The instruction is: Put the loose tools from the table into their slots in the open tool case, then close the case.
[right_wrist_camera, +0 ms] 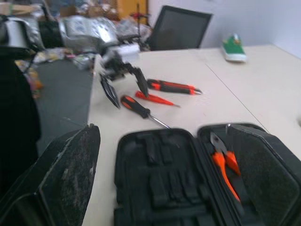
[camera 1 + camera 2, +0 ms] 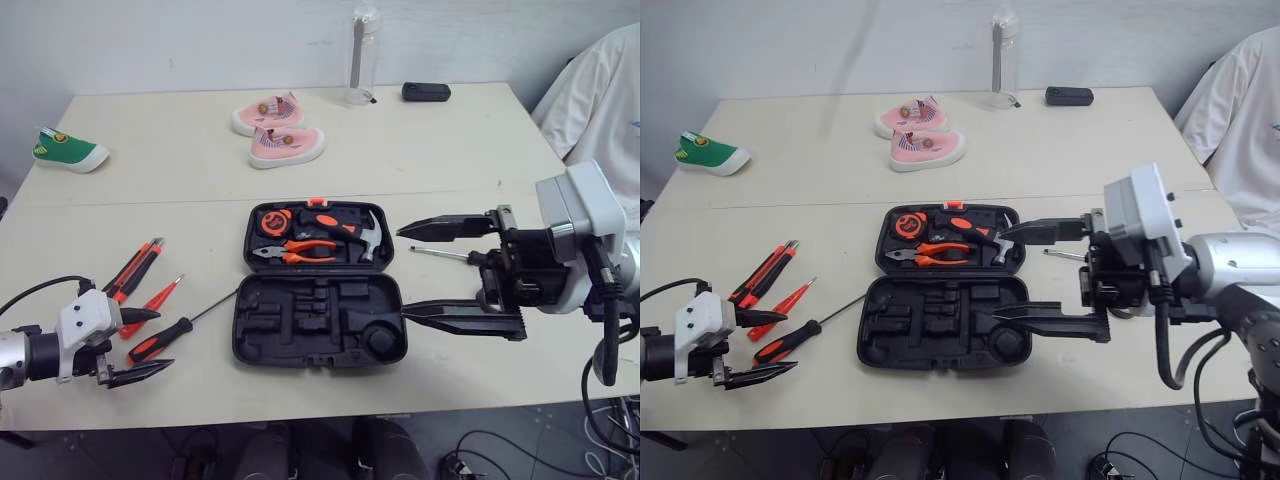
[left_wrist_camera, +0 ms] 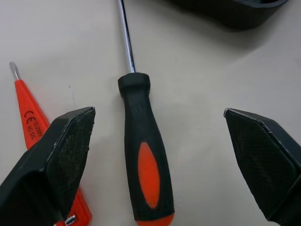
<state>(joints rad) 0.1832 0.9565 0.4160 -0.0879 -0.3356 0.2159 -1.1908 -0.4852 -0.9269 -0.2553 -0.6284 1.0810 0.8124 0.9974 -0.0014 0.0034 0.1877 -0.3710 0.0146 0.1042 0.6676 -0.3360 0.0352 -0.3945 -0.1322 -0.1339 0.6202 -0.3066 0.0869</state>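
Tool case [image 2: 300,322]: lay open in the middle of the table [image 2: 180,195], between the two grippers. Held a tape measure [image 2: 272,222], orange-handled pliers [image 2: 300,250] and a hammer [image 2: 365,236] in the far half; showed bare moulded slots in the near half. Left gripper [image 2: 163,340]: hovered low to the left of the case, spread wide, gripping nothing. Straddled the handle of the black-and-orange screwdriver [image 3: 143,141] with a clear gap on either side, touching neither flank. Screwdriver: lay flat on the table, shaft aimed at the near half's left edge, tip just beside it. Orange tester screwdriver [image 2: 150,300]: lay next to it on the side away from the case, passing under one black finger [image 3: 56,160]. Red-and-black utility knife [image 2: 135,268]: lay farther left again, roughly parallel. Right gripper [image 2: 400,272]: reached in from the right, opened wide and empty, one fingertip near the hammer's head, the other at the near half's right edge. Thin metal rod [image 2: 438,253]: lay on the table just right of the case, between those two fingers. Farther back: a pair of pink shoes [image 2: 278,130], a green shoe [image 2: 68,150], a clear bottle [image 2: 363,55] and a small black device [image 2: 426,91]. At the far right, a person's white sleeve [image 2: 600,95].
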